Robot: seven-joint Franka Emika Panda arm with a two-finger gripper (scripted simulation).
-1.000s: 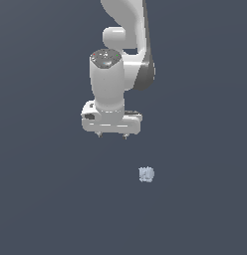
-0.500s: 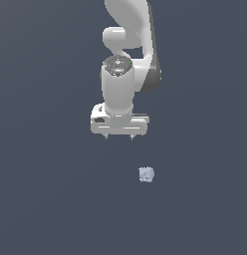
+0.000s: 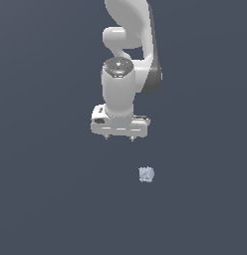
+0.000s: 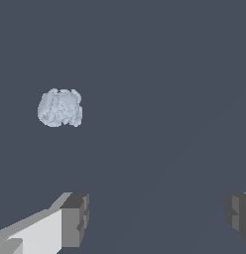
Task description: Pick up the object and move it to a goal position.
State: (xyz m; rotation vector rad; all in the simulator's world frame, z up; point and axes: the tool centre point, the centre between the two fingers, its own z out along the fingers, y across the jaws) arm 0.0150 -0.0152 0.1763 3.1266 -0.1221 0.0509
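The little lump (image 3: 146, 174), pale blue-grey, bumpy and soft-edged like a rounded cube, sat alone on the dark table (image 3: 46, 199), below the white arm's jaws (image 3: 119, 138) and off toward the exterior view's right, while they hung spread wide and held nothing.

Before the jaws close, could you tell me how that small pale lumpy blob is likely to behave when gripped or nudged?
The blob looks roughly cube-like, so it should sit still rather than roll far when nudged. Its bumpy surface may offer the fingers uneven contact, so it might twist slightly in the grip. It is far smaller than the gripper, so it is probably light.
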